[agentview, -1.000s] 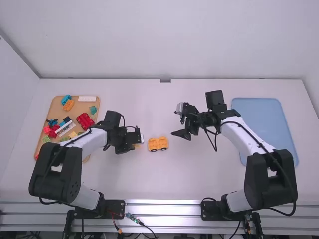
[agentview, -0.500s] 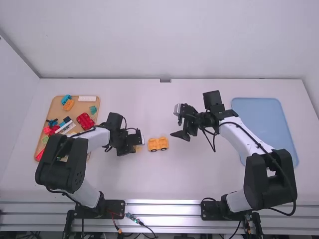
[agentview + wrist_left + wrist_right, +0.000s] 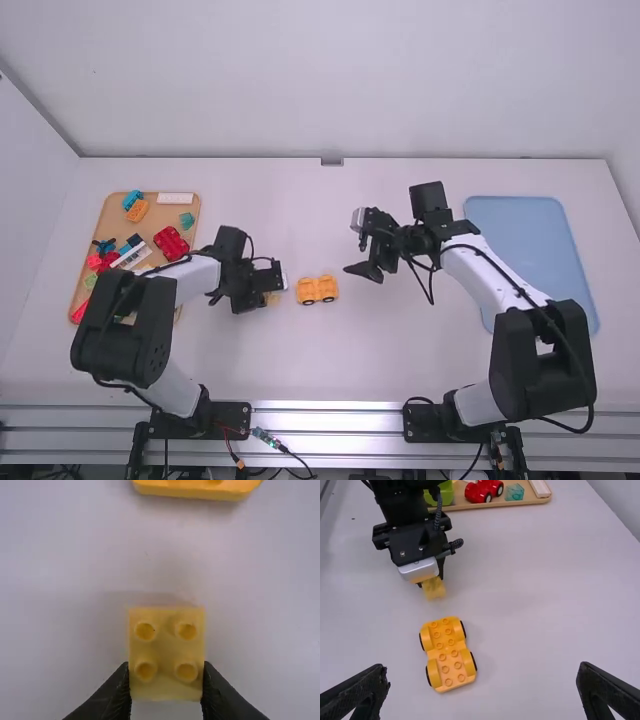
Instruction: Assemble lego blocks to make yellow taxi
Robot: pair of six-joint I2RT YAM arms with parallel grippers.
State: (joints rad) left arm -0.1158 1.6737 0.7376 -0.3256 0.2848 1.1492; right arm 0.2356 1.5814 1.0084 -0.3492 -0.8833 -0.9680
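Across the white table (image 3: pixel 330 365) in front of me, a blue tray (image 3: pixel 530 235) lies at right, a wooden board (image 3: pixel 157 222) of toy pieces (image 3: pixel 171 242) at left. The right gripper (image 3: pixel 357 250) hangs with fingers wide apart. Between the grippers sits a yellow wheeled base (image 3: pixel 318 289); near it, the left gripper (image 3: pixel 270 298) pinches a smaller yellow block (image 3: pixel 166 652).

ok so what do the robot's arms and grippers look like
The left arm and right arm match: white links, chunky black joints, dark cables running along them. The left gripper and right gripper are black, each with two tapering fingers.
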